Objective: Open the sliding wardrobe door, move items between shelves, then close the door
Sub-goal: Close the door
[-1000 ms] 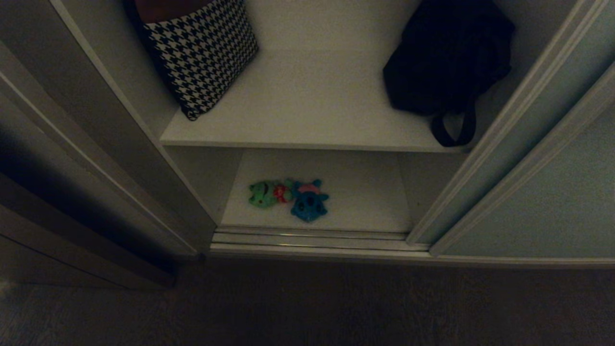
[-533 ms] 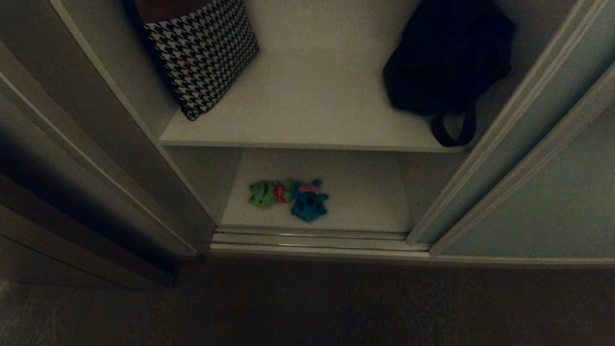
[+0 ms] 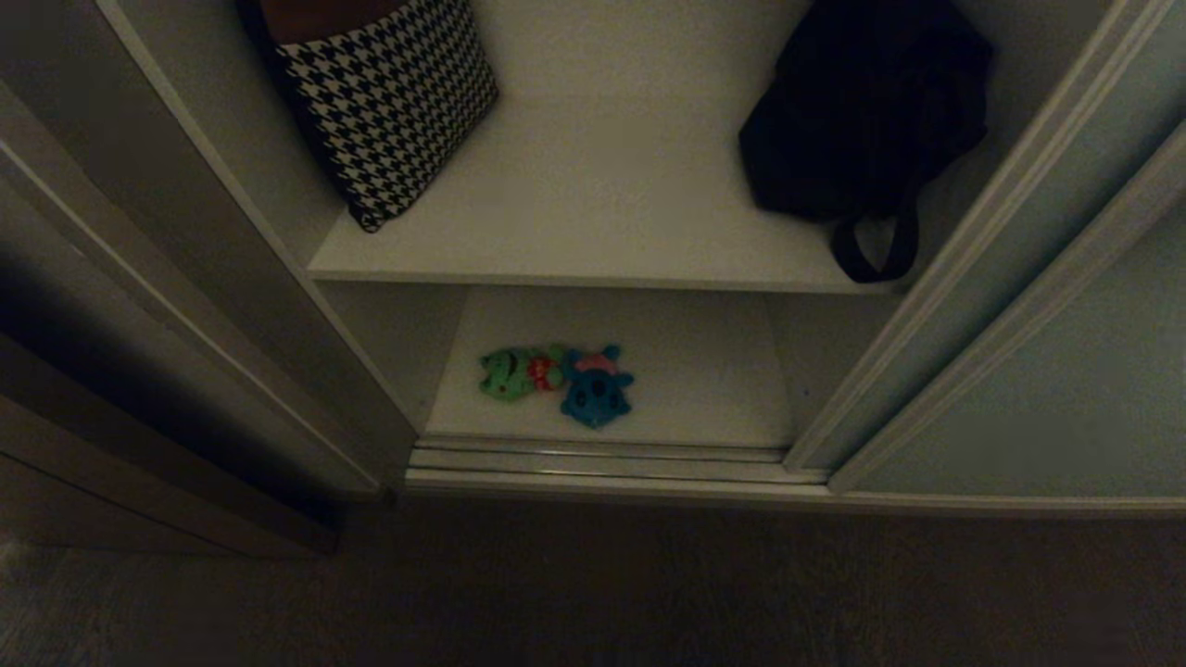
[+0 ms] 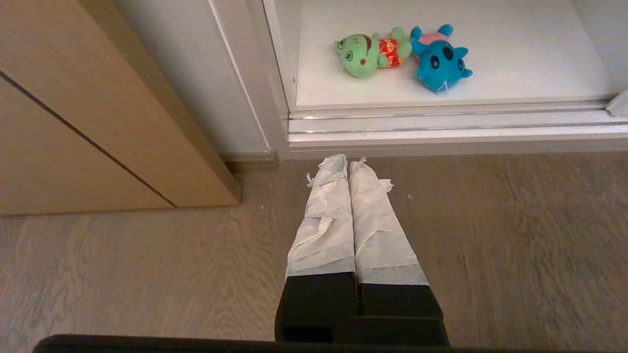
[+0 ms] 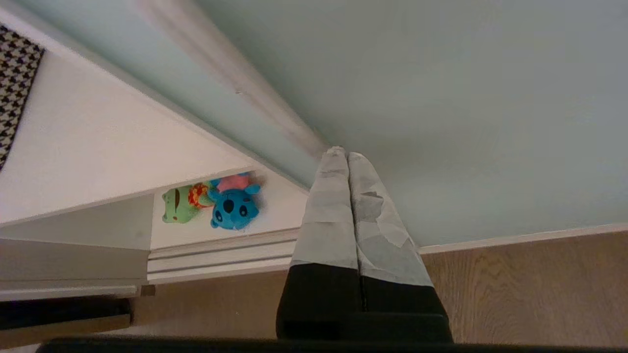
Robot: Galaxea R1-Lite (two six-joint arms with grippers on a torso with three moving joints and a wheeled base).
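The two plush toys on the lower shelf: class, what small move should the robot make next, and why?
Probably open the right gripper and bring it toward the blue toy. The sliding door already stands aside, both toys lie on the lower shelf, the green toy beside the blue, and the upper shelf has free room; both grippers are shut and empty, the left gripper over the floor.

The head view looks forward and steeply down from high up into the open wardrobe, taking in the upper shelf (image 3: 593,213), the lower shelf (image 3: 704,380) and a strip of floor (image 3: 593,593). The left wrist view looks down from well above the floor (image 4: 515,245), facing the wardrobe's bottom track over its own left gripper (image 4: 348,162). The right wrist view is tilted, close to the sliding wardrobe door (image 5: 466,98), looking along it past the right gripper (image 5: 342,153). All three views share the green toy (image 3: 510,372) and blue toy (image 3: 595,389).
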